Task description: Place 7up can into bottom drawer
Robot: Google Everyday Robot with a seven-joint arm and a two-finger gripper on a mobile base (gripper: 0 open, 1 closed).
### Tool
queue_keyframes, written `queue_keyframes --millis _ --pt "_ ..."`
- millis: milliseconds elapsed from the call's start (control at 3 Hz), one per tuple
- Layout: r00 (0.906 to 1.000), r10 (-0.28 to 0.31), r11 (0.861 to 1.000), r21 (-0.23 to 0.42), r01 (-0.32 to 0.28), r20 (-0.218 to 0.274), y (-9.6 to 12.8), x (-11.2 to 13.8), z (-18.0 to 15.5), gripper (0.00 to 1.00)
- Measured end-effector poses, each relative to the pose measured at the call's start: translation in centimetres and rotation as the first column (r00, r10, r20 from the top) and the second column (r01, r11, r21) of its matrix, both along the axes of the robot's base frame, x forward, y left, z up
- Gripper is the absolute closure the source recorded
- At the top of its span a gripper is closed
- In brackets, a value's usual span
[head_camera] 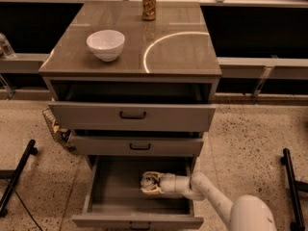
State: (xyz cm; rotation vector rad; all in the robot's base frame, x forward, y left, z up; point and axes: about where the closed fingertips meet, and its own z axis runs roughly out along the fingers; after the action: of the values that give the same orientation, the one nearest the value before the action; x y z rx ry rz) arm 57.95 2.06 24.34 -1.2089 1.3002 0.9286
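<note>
The bottom drawer (103,189) is pulled open and shows a plain grey inside. My gripper (151,183) reaches into it from the lower right and is opening at the 7up can (148,180), whose silver top faces up. The can is low inside the drawer, right of its middle; I cannot tell whether it touches the drawer floor. The white arm (211,198) runs from the lower right corner into the drawer.
The two shallower drawers (132,115) above are partly pulled out and overhang the bottom one. On the cabinet top stand a white bowl (105,44) and a brown-gold can (148,4). Black stand legs (17,177) lie on the speckled floor at left and right.
</note>
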Motion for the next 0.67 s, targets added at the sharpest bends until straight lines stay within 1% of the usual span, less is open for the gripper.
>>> queue_keyframes --millis 333,667 --pt "0.9976 0.061 0.998 0.037 -0.060 -0.034 1.18 0.50 -2.42 0.28" --pt "0.9971 0.074 0.994 0.078 -0.073 -0.018 1.06 1.34 -3.23 0.05"
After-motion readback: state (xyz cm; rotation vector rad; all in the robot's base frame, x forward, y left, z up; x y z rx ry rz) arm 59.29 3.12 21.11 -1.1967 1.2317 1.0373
